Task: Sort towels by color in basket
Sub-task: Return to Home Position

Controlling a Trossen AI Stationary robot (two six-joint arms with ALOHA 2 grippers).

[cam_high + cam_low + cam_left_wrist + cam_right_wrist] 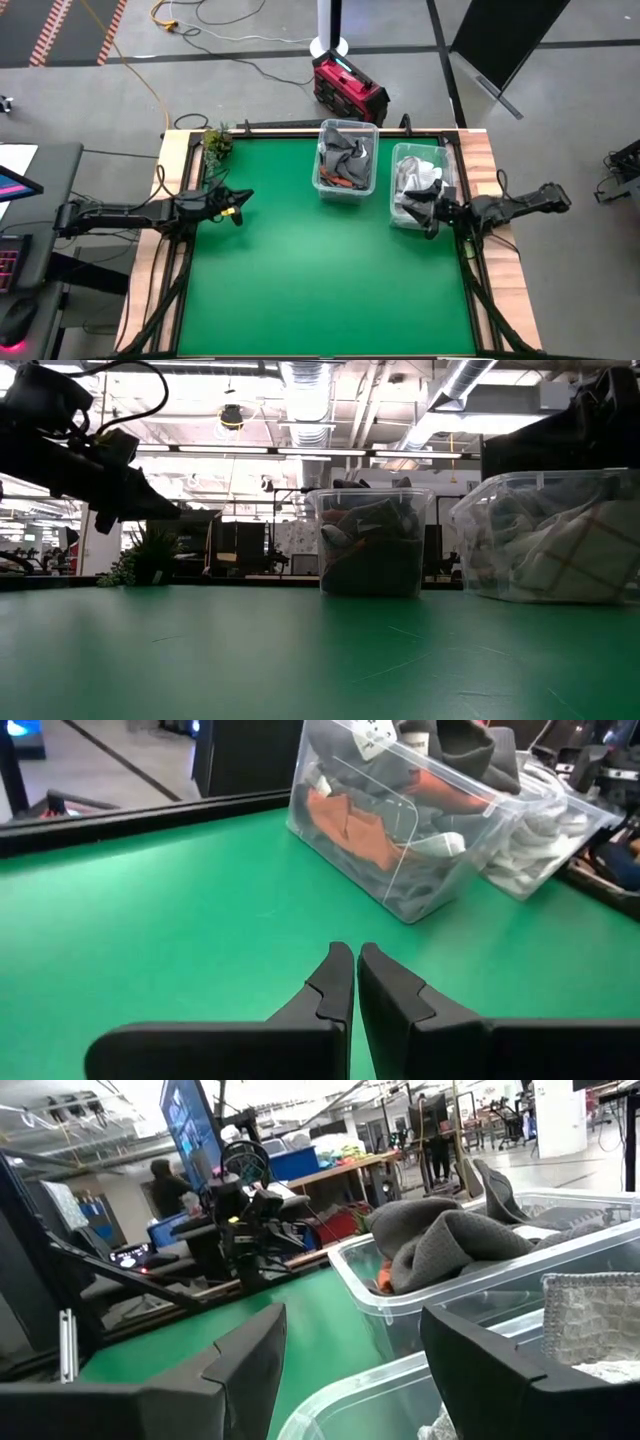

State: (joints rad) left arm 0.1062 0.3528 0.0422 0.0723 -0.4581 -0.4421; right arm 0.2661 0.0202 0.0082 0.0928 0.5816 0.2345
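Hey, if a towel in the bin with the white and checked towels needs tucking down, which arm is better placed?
Right, probably. The right gripper is open and sits at the rim of that bin; the left gripper is shut and far off across the green table.

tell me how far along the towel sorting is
Sorting looks done: the dark grey and rust-orange towels sit in the centre bin, the pale towels in the right bin, none on the green table. Nothing is in hand: the left gripper is shut empty, the right gripper open at the right bin. Left: parking the arms, it seems.
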